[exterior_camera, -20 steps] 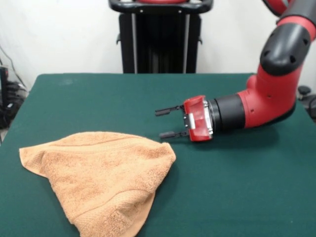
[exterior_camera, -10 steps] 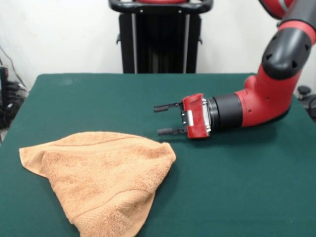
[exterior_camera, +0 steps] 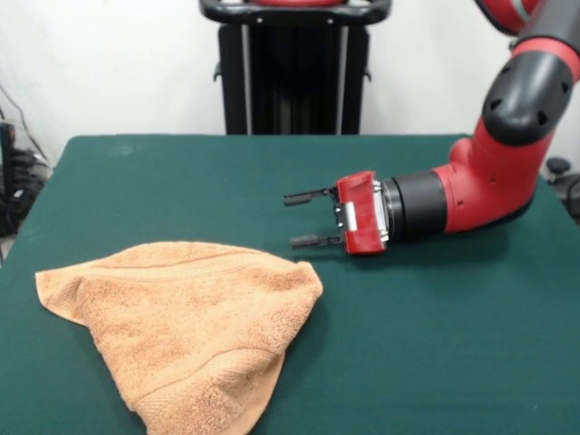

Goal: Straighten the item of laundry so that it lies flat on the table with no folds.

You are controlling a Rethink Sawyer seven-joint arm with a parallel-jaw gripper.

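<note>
**Folded towel on green table, gripper held open beside it**

Broadly, the table fills most of the view, covered in smooth dark green cloth with faint ripples near its far left corner. Behind it stands a plain white wall, and at the far edge a black pedestal rises out of the top of the view. Cables and dark equipment sit off the table's left side, and a small dark object shows at the right edge.

On the near left part of the table lies the hand towel, light orange-tan terry, folded over itself into a rough triangle with one point toward the gripper. A ribbed band runs across its lower layer. Its bottom tip is cut off by the lower edge, so how far it reaches cannot be told, nor what lies under the fold.

Sawyer's red and black arm comes in from the upper right, its upper links cut off. The gripper points sideways toward the left, its two dark fingers spread apart and empty, just beyond the towel's nearest corner and not touching it.
</note>
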